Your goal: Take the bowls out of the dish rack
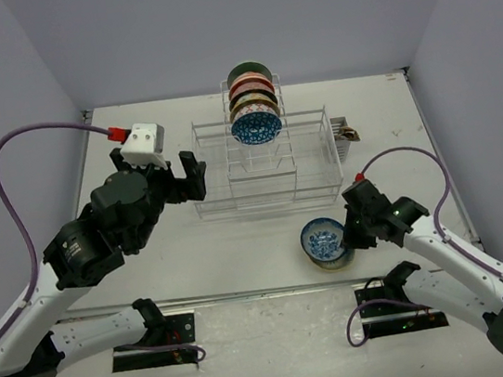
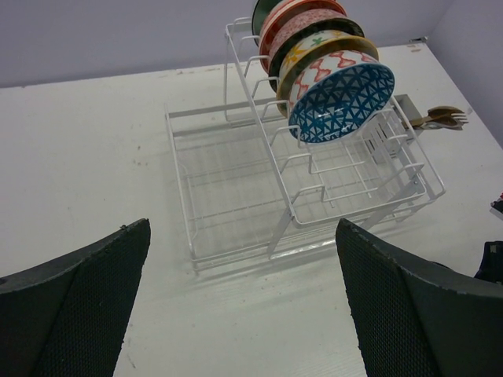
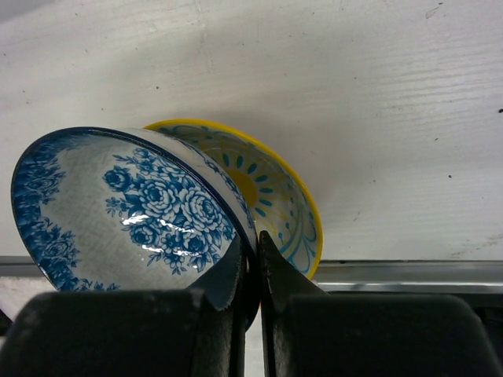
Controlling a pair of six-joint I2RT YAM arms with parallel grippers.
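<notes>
Several patterned round bowls (image 1: 253, 104) stand on edge in the tall row of the white wire dish rack (image 1: 221, 169), the right gripper (image 3: 251, 267) pinches the rim of a blue-floral bowl (image 3: 126, 204) tilted against a yellow-rimmed bowl (image 3: 275, 188) near the front, and the left gripper (image 1: 159, 164) hangs spread wide and empty left of the rack

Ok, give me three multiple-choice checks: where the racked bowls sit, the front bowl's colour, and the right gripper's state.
1. Where in the dish rack do the bowls stand? A. side caddy B. far end of the central row C. near-left corner
2. What colour is the front bowl, nearest the arms? A. orange-red B. dark green C. blue mosaic
3. What is the right gripper doing? A. shut on the blue floral bowl B. open over the rack C. shut on nothing
Answers: B, the top view shows them at the far end; C, blue triangles cover it; A, it pinches that bowl's rim.
</notes>
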